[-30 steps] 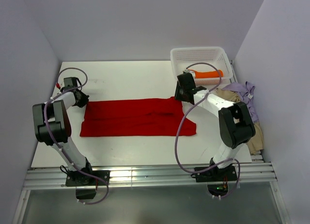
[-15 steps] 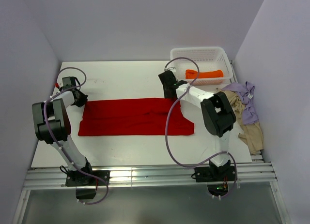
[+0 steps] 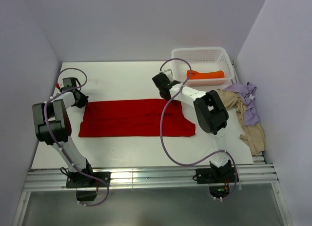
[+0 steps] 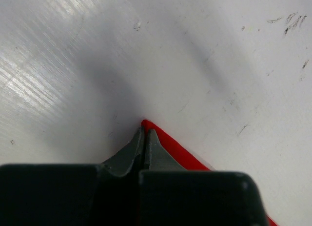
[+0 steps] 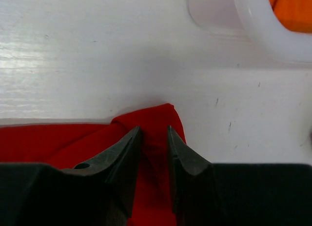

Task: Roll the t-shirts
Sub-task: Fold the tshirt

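A bright red t-shirt (image 3: 131,118) lies as a long flat strip across the table. My left gripper (image 3: 82,102) sits at its far left corner, shut on the tip of red cloth (image 4: 180,153) that pokes past the gripper (image 4: 145,131). My right gripper (image 3: 169,95) is at the shirt's far right corner. Its jaws (image 5: 154,131) stand a little apart, one on each side of a raised fold of red fabric (image 5: 156,116). An orange t-shirt (image 3: 207,74) lies rolled in the basket. Beige (image 3: 246,123) and lavender (image 3: 247,101) t-shirts are heaped at the right.
The white mesh basket (image 3: 200,52) stands at the far right corner, close behind my right gripper; its rim (image 5: 263,30) shows in the right wrist view. Grey walls close in left, right and back. The arm bases sit on a rail at the near edge.
My right arm swung left, from beside the basket to the red shirt's far right corner, and its jaws narrowed over a fold there. The left gripper stayed shut on its corner.
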`<action>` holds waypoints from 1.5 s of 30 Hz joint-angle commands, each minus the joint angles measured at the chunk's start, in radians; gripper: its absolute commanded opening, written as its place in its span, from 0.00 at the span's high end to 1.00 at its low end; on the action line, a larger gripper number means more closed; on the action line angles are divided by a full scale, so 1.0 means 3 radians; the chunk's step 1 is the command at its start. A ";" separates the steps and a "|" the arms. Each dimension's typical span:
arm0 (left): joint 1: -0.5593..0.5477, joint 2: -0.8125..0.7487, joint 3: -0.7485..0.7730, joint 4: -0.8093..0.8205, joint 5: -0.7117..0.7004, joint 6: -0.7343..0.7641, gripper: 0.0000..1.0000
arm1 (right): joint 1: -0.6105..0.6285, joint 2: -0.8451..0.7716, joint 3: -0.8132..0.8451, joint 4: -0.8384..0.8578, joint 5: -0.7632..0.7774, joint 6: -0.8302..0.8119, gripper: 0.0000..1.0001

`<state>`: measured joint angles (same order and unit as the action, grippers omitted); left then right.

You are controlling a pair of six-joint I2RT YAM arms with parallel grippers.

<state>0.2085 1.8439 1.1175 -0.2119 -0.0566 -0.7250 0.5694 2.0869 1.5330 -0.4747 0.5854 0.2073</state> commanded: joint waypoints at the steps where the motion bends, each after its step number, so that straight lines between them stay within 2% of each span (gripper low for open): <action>1: 0.0006 -0.0020 0.0141 -0.0015 0.0015 0.0054 1.00 | 0.0035 0.0085 0.0146 -0.0105 0.0248 -0.0072 0.65; 15: 0.0011 -0.0056 0.0120 -0.0025 0.0015 0.0065 1.00 | 0.0060 -0.0140 -0.0114 0.0207 -0.0105 -0.0226 0.60; 26: 0.0006 -0.0046 0.0115 -0.0004 0.0051 0.0065 1.00 | 0.0153 0.0059 0.0044 0.0089 0.0339 -0.0292 0.60; 36: 0.0006 -0.0046 0.0120 -0.0015 0.0056 0.0075 1.00 | 0.0239 -0.0104 -0.0084 0.0314 0.0406 -0.0389 0.58; 45: 0.0006 -0.0031 0.0130 -0.0015 0.0086 0.0085 1.00 | 0.0245 0.0131 0.0060 0.0115 0.0570 -0.0394 0.59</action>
<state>0.2085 1.8435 1.1183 -0.2150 -0.0490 -0.7181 0.6373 2.1181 1.5208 -0.4328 0.7082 0.0975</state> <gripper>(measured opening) 0.020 0.412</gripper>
